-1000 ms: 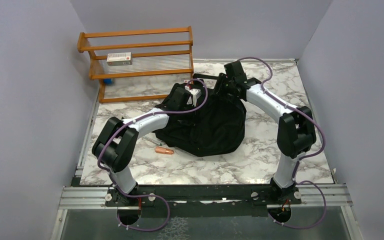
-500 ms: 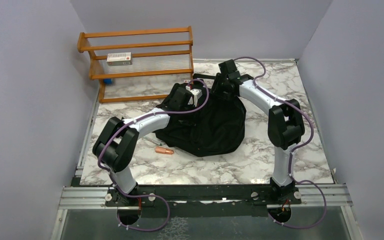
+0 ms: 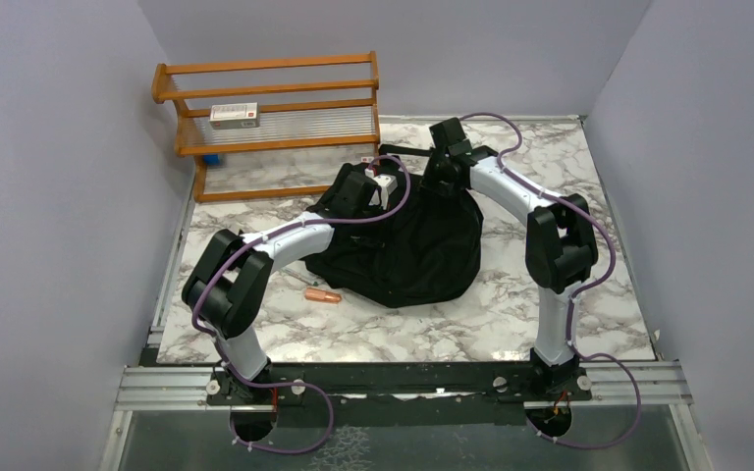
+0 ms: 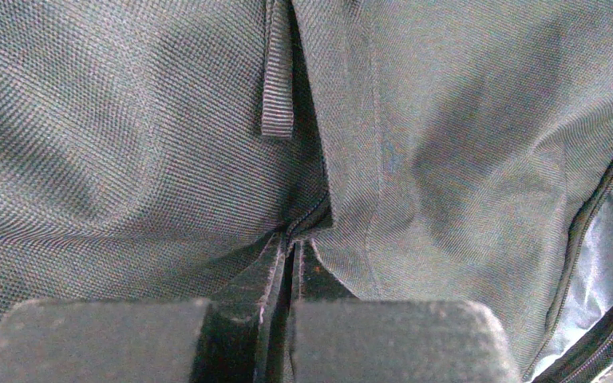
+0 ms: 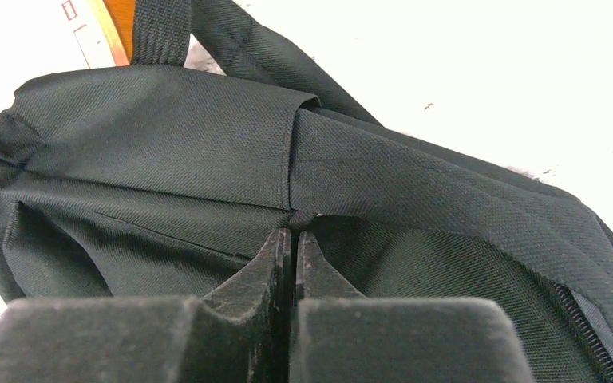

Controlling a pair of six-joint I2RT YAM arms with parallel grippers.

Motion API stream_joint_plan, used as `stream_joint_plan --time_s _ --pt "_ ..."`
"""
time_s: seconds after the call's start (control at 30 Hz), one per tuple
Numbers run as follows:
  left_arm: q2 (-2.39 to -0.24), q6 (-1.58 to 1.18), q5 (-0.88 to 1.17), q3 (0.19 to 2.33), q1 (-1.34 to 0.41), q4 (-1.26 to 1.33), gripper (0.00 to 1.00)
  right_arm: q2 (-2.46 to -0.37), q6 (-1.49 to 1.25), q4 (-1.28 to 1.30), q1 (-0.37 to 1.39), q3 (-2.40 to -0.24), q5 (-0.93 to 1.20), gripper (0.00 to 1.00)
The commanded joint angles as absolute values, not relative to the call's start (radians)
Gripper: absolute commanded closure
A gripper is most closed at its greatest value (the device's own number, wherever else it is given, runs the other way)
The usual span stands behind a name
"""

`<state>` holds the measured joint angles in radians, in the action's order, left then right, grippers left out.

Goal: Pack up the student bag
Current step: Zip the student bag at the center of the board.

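Honestly, from overhead I can't see either set of fingertips; both wrists bury them in the student bag (image 3: 412,255), a rumpled black mound mid-frame on the marble table (image 3: 569,324). Up close, the left gripper (image 4: 294,243) pinches a fabric fold, jaws nearly together. The right gripper (image 5: 294,233) likewise nips a seam. Grey lining (image 4: 611,239) peeks in at lower right, cut off.

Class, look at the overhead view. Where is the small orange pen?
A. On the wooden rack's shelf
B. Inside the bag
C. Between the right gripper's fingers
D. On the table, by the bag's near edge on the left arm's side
D: the pen lies on the bare table, just outside the bag on the left arm's side.
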<state>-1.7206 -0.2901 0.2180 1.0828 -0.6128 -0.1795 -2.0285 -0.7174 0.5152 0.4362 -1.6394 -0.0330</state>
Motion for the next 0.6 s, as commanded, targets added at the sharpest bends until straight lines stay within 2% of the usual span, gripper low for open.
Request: stream_joint_plan --time_s 0.0,0.57 --pt "-1.763 -0.272 0.182 1.062 -0.625 -0.279 1.0 -1.995 -0.722 0.507 0.427 -1.639 -0.08 0.99" --pt "-1.747 -0.291 0.142 1.056 -0.621 -0.273 1.0 -1.856 -0.615 0.503 0.302 -1.485 -0.019 1.0"
